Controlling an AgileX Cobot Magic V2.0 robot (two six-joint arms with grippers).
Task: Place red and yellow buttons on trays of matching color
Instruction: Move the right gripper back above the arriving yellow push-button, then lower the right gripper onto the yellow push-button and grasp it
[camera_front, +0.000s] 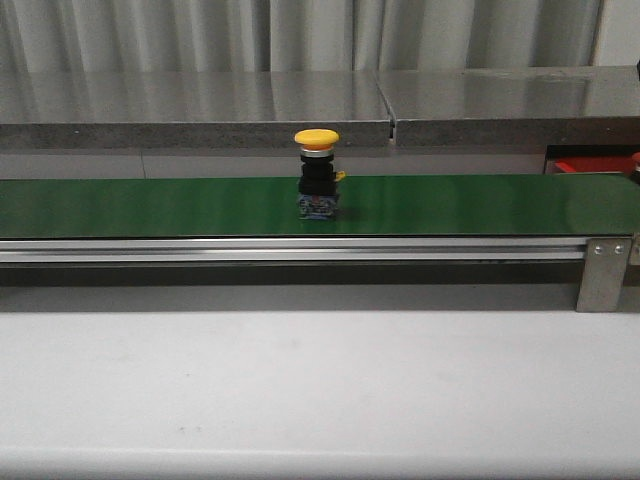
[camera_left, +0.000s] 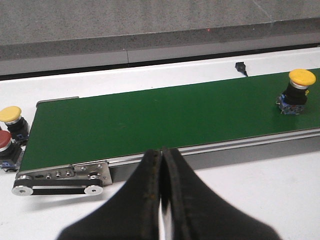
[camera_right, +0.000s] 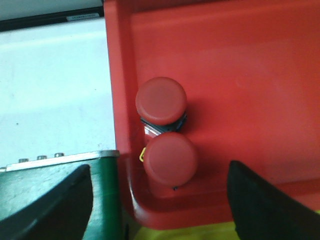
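Observation:
A yellow button (camera_front: 317, 172) stands upright on the green conveyor belt (camera_front: 150, 205), near its middle; the left wrist view shows the same yellow button (camera_left: 297, 91) far along the belt. My left gripper (camera_left: 162, 152) is shut and empty, hovering before the belt's near rail. At the belt's end sit another yellow button (camera_left: 12, 120) and a red button (camera_left: 5, 147). My right gripper (camera_right: 160, 200) hangs open over the red tray (camera_right: 240, 65), where two red buttons (camera_right: 161, 101) (camera_right: 170, 159) stand side by side. A strip of yellow tray (camera_right: 200, 232) shows below it.
A stone counter (camera_front: 300, 100) runs behind the belt. A metal bracket (camera_front: 604, 270) holds the belt's right end, with a corner of the red tray (camera_front: 590, 165) beyond it. White tabletop (camera_front: 300, 390) lies in front. A small black part (camera_left: 241, 67) lies behind the belt.

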